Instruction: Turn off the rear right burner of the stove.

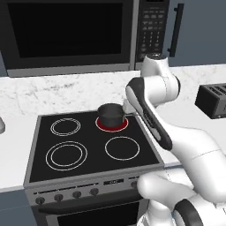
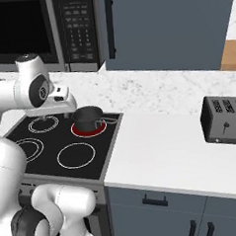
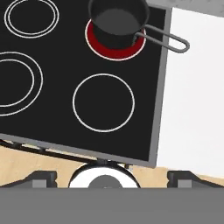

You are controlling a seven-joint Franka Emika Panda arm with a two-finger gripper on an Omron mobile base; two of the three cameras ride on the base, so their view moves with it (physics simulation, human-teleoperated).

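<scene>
The stove (image 1: 39,167) has a flat black glass top (image 3: 52,118) with four burner circles. Its rear right burner (image 1: 113,128) (image 2: 85,131) (image 3: 114,53) glows red under a small dark saucepan (image 1: 110,114) (image 3: 119,19). The pan's wire handle (image 3: 170,41) points toward the counter. Dark round knobs (image 1: 77,194) line the grey front panel. My gripper (image 3: 112,177) hangs high above the stove's front right part, looking down at it. It is open and holds nothing, its fingertips (image 3: 43,177) far apart.
A black microwave (image 1: 66,35) hangs above the stove. A white counter (image 2: 166,151) runs to the stove's right, with a black toaster (image 2: 224,121) on it. The other three burner rings (image 3: 103,103) are unlit. My own arm (image 1: 150,110) crosses over the stove's right edge.
</scene>
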